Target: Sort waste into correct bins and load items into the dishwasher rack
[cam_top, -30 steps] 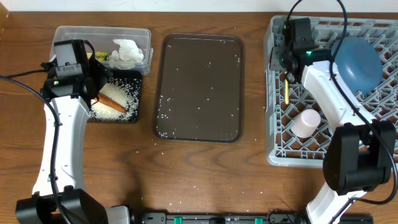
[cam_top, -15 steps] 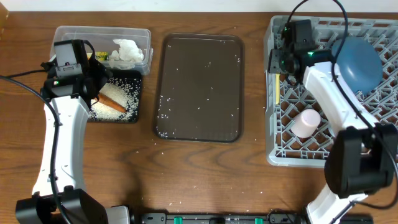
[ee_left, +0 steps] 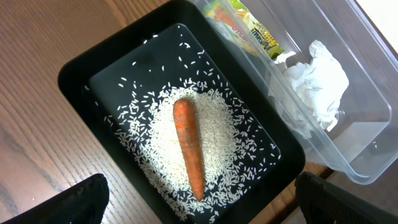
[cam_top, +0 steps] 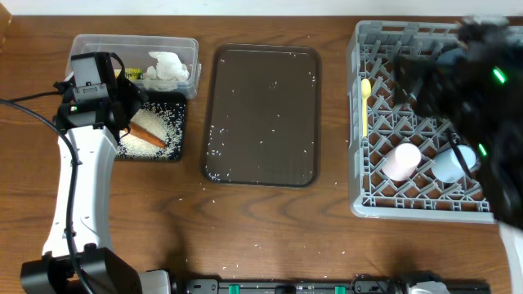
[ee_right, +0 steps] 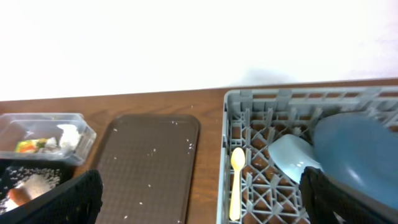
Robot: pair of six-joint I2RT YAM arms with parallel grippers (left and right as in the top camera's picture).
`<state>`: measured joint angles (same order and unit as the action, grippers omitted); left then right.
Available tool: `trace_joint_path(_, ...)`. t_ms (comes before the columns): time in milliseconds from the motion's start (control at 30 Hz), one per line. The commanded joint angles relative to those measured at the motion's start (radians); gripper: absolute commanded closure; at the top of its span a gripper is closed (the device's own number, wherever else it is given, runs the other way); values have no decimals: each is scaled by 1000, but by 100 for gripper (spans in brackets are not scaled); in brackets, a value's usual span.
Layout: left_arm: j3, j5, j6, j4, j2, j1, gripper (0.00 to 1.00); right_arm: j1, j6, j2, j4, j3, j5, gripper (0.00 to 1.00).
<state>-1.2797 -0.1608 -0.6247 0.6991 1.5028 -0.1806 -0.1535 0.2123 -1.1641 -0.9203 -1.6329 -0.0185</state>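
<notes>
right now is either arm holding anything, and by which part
Nothing is held. The left gripper and right gripper both show jaws apart with nothing between them.

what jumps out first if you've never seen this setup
The orange carrot lying on a heap of white rice in the black tray, at the table's left. On the right, the big grey rack holds a yellow spoon and a pink cup.
</notes>
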Motion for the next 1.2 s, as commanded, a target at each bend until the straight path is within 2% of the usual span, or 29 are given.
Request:
trace_joint_path(0, -20, -5, 6, 0, 1, -4, 2, 2, -66, 62, -54, 8, 58, 1)
trace_joint_path(267, -20, -5, 6, 0, 1, -4, 2, 2, -79, 229, -190, 19, 239, 1)
trace_joint_path(400, -20, -5, 6, 0, 1, -4, 2, 12, -79, 312, -149, 142, 299, 1)
trace_joint_path(633, -20, -5, 6, 0, 1, -4, 2, 74, -79, 615, 162, 632, 146, 1)
trace_joint_path(867, -20, -5, 6, 0, 1, -4, 2, 116, -78, 913, 598, 1150, 19, 1)
trace_joint_path(1000, -20, -5, 6, 0, 1, -4, 2, 116, -68, 1007, 773, 1349, 10, 1)
trace_joint_path(1167, -20, -5, 6, 0, 1, -4, 2, 116, -48, 1069, 895, 1496, 10, 1)
